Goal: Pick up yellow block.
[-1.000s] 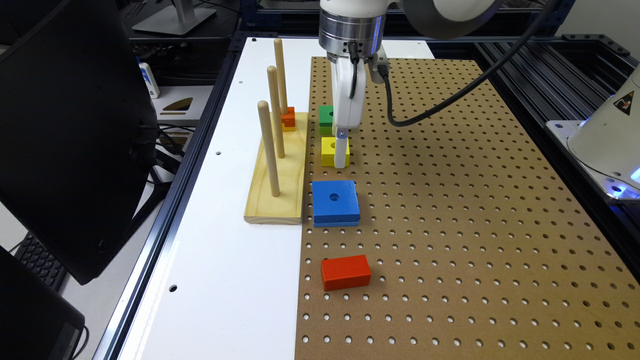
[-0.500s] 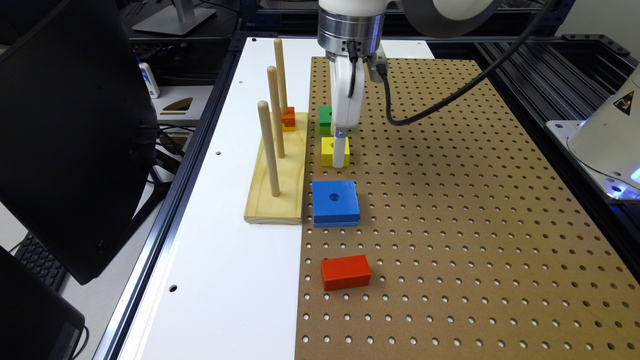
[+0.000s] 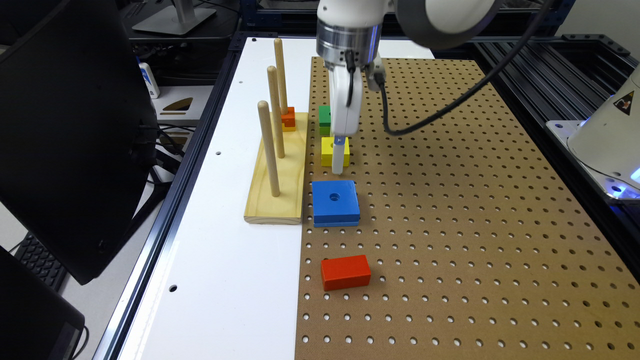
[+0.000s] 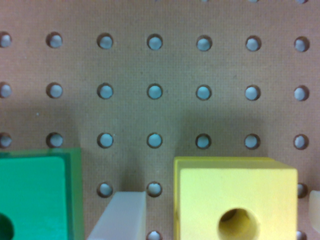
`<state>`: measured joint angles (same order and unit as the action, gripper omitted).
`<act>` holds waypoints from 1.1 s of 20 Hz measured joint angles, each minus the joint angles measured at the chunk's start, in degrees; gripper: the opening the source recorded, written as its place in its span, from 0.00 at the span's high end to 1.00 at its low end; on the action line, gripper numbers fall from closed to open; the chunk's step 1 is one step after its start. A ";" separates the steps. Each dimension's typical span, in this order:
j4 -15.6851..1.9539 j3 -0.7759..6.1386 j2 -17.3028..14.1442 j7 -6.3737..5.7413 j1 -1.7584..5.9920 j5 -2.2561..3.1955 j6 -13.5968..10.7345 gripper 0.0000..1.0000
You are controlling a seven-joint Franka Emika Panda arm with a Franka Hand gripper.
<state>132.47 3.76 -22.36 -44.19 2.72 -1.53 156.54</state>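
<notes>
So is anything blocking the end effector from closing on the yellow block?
Nothing visible does. In the wrist view the fingers straddle the yellow block, with only bare pegboard in the gaps. The green block sits outside the near finger, apart from it.

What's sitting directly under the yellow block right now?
The yellow block rests flat on the brown pegboard. One of the fingers stands beside it, another at its far side. The board patch beneath the block is covered.
</notes>
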 joint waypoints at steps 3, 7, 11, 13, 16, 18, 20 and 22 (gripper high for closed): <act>-0.30 0.00 -0.25 0.00 0.00 0.00 0.00 0.00; -0.29 0.01 -0.23 0.00 0.02 -0.02 0.00 1.00; -0.28 0.02 -0.22 0.00 0.03 -0.02 0.00 1.00; -0.26 0.01 -0.16 0.00 0.05 -0.02 -0.11 1.00; -0.22 0.01 0.22 0.00 0.07 -0.02 -0.34 1.00; -0.20 0.01 0.73 0.00 0.07 -0.02 -0.68 1.00; -0.19 0.01 1.51 0.00 0.08 -0.02 -1.34 1.00; -0.16 0.01 2.54 0.00 0.08 -0.02 -2.43 1.00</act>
<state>132.31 3.77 -19.82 -44.19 2.80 -1.54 154.12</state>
